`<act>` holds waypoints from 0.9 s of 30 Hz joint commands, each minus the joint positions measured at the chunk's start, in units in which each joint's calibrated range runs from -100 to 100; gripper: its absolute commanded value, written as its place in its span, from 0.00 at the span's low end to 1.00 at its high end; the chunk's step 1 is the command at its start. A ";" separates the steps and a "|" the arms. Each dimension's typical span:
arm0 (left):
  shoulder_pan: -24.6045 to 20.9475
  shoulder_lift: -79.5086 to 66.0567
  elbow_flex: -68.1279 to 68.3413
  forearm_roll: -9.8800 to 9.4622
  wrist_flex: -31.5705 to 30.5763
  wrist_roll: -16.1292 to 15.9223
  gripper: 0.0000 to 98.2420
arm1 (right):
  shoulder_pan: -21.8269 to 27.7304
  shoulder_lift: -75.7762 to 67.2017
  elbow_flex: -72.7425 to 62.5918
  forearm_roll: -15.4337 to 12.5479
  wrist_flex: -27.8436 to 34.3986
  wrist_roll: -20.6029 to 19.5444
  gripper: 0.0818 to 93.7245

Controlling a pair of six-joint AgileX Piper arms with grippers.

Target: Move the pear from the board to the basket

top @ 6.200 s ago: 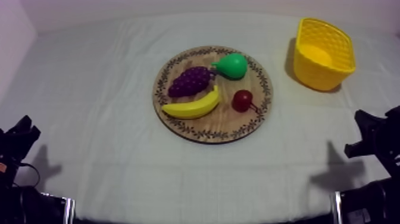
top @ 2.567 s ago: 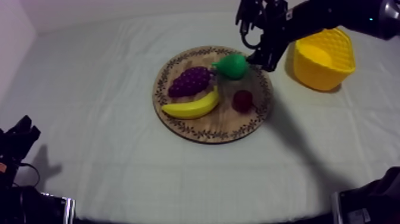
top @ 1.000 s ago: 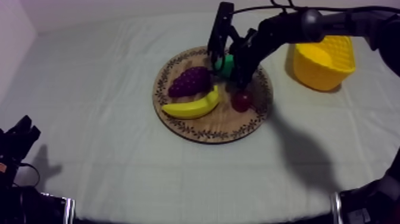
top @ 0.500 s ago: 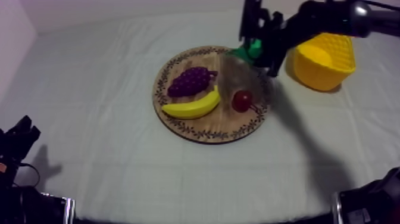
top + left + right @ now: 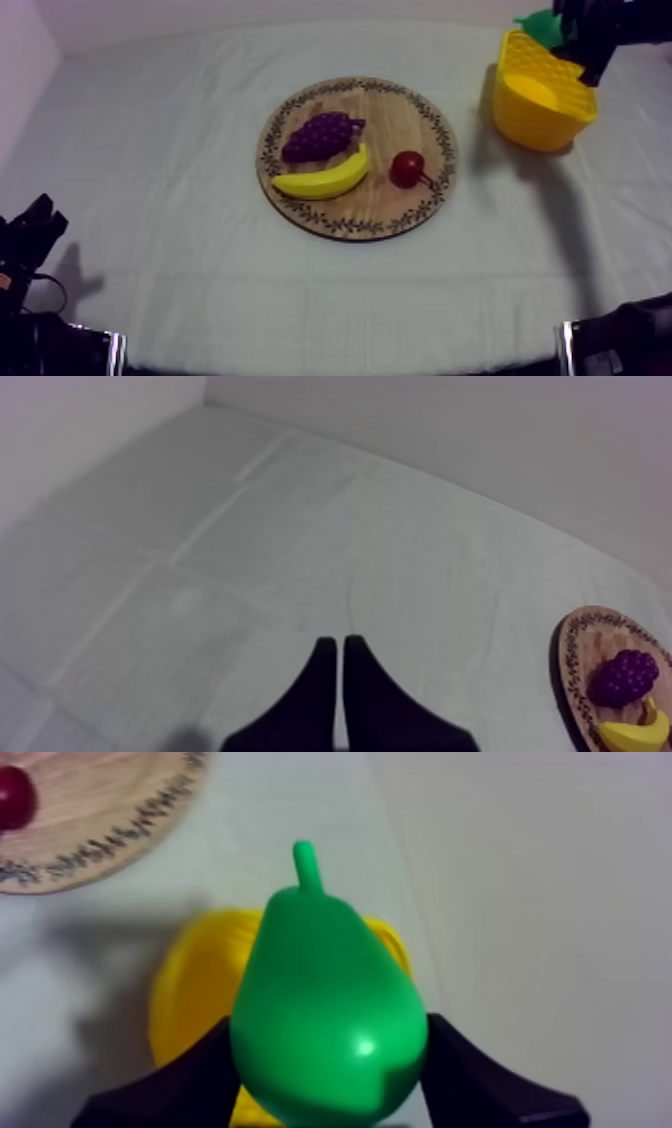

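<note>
Nothing on the table was shifted except at the right. The board was found minus one fruit vs half a sec ago. The basket was left where it was, nothing dropped in yet afaict. The right gripper had been swung from the board's edge to over the basket. The left gripper was parked over bare table, jaws pressed together, empty. Banana and grapes were left untouched on the board. The pear was pinched in the right jaws, held in the air over the basket. The small red fruit wasn't moved either. So pick = done imo; only lowering + release were judged left.
</note>
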 commanded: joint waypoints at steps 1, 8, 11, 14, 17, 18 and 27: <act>-0.03 -0.04 0.04 -0.02 0.01 -0.01 0.00 | 2.39 0.43 -0.47 0.47 -0.13 -0.50 0.51; -0.03 -0.04 0.04 -0.02 0.01 -0.01 0.00 | 3.90 5.94 -3.34 2.78 -1.47 -3.67 0.51; -0.03 -0.04 0.04 -0.02 0.01 0.01 0.00 | 4.08 9.71 -5.20 3.71 -2.34 -5.11 0.51; -0.03 -0.04 0.04 -0.02 0.01 0.00 0.00 | 4.04 13.64 -7.05 4.72 -3.19 -6.30 0.51; -0.03 -0.04 0.04 -0.02 0.01 -0.01 0.00 | 3.89 17.55 -8.90 5.66 -3.72 -7.35 0.51; -0.03 -0.04 0.04 -0.02 0.01 -0.01 0.00 | 3.88 18.81 -9.51 5.87 -3.81 -7.57 0.51; -0.03 -0.04 0.04 -0.02 0.01 0.01 0.00 | 3.87 27.57 -11.37 7.92 -5.20 -9.26 0.51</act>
